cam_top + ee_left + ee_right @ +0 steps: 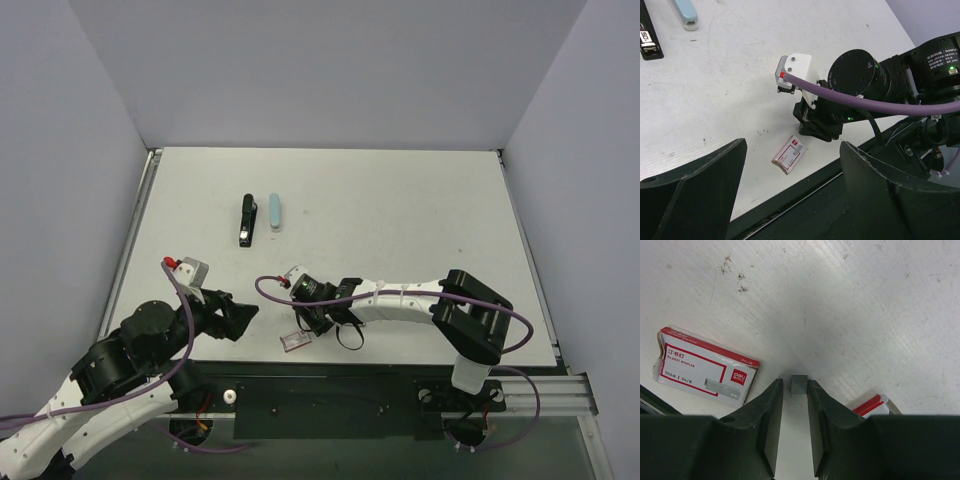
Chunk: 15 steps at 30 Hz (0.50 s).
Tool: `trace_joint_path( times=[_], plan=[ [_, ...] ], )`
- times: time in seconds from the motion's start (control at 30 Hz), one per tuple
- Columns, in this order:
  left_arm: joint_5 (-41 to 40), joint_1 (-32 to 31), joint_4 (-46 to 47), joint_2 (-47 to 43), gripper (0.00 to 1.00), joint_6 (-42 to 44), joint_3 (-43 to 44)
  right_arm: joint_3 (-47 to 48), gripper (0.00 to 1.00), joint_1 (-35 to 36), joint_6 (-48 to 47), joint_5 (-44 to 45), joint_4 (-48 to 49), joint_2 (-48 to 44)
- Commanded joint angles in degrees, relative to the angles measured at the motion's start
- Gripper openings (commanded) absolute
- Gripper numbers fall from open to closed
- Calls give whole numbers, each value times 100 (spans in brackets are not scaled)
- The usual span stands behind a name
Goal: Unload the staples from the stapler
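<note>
stapler on surface, 11 o'clock from my right gripper, long axis 12–6 | my left gripper slightly nearer, wide open, empty | right gripper narrowed around small grey staple block, clamped or not: cannot tell

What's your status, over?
Left gripper open, empty. Right gripper nearly shut around small grey staple strip, grip unclear. Stapler mid-table beside pale blue bar, no gripper near. Staple box beside right gripper.
</note>
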Motion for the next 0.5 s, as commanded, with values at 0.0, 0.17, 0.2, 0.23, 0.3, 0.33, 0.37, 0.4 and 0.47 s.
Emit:
trace_joint_path(
  times=[0.0,0.17,0.2,0.23,0.3,0.33,0.37,0.4,0.47],
  plan=[
    [109,69,254,63,86,67,17,-24,21,46,44,189,-194,98],
    [145,105,254,81,86,84,25,-6,13,90,220,321,-203,98],
    [153,105,254,89,86,76,17,-6,13,90,238,347,-203,107],
    [154,113,254,81,86,84,25,-6,11,99,273,356,-203,90],
    [154,113,254,72,86,76,8,-6,9,99,334,400,-211,37],
    [154,113,254,72,86,76,8,-15,9,99,361,408,-211,19],
    [154,113,271,80,86,93,8,-15,8,107,396,417,-211,-51],
    [154,113,263,81,86,93,8,-15,8,108,431,435,-203,-103],
    [162,122,263,72,86,93,8,-15,8,134,537,496,-273,-358]
  ],
)
